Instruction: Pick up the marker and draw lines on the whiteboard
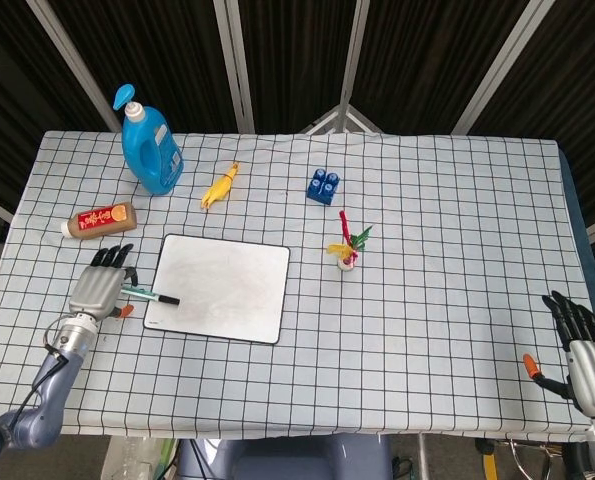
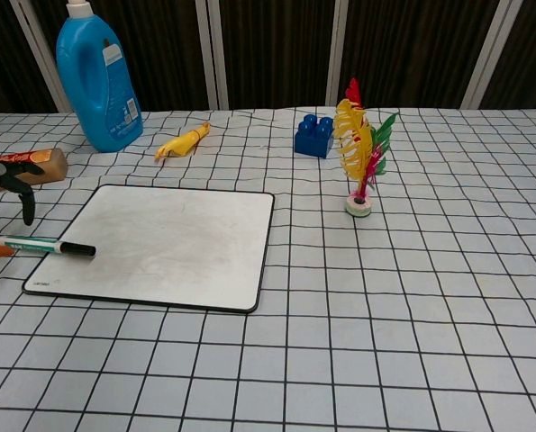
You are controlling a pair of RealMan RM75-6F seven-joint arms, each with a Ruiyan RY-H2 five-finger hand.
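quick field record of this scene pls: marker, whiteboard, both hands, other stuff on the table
marker: marker lies flat, capped end on the whiteboard's left edge, not lifted
whiteboard: whiteboard flat on the table, no clear lines visible
left hand: left hand over the marker's tail end, grip not confirmed
right hand: right hand at the table's near right corner, holding nothing
other: blue bottle, blue block

one marker [image 1: 147,295], one whiteboard [image 1: 222,288], one detergent bottle [image 1: 150,146], two robot hands [image 1: 99,289]
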